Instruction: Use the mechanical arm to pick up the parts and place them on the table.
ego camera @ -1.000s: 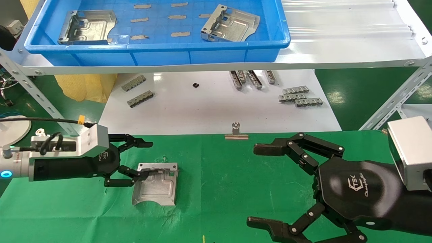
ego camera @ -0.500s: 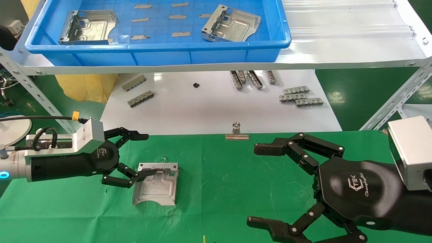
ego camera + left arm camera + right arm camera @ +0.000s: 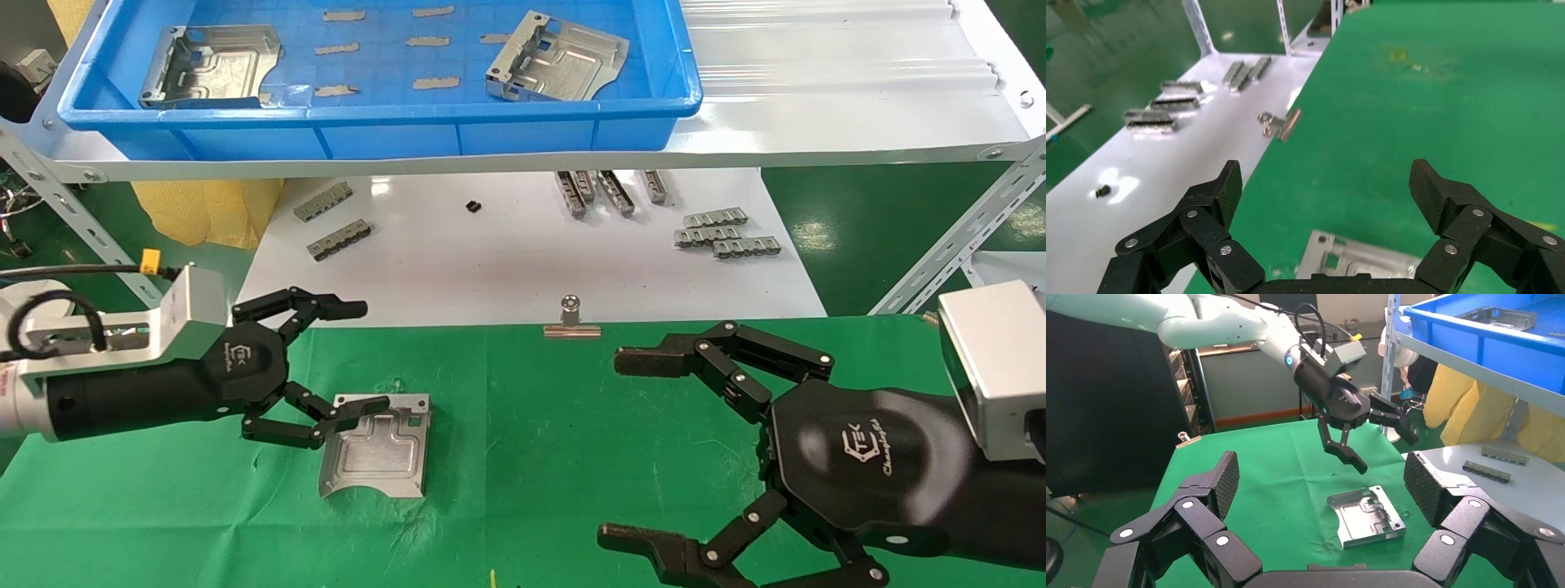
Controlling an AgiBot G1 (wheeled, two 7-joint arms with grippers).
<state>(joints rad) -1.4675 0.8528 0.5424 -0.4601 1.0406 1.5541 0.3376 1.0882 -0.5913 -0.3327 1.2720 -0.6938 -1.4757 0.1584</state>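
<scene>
Head view: left hand (image 3: 331, 359) hangs wide open and empty well above the plate (image 3: 377, 445) lying flat on the green worktop (image 3: 531, 425).

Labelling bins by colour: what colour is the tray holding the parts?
Blue tray, clearest in the head view.

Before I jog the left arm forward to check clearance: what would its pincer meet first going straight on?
Probably nothing nearby: the open left pincer points across bare green cloth, above the metal plate. Depth is unclear.
</scene>
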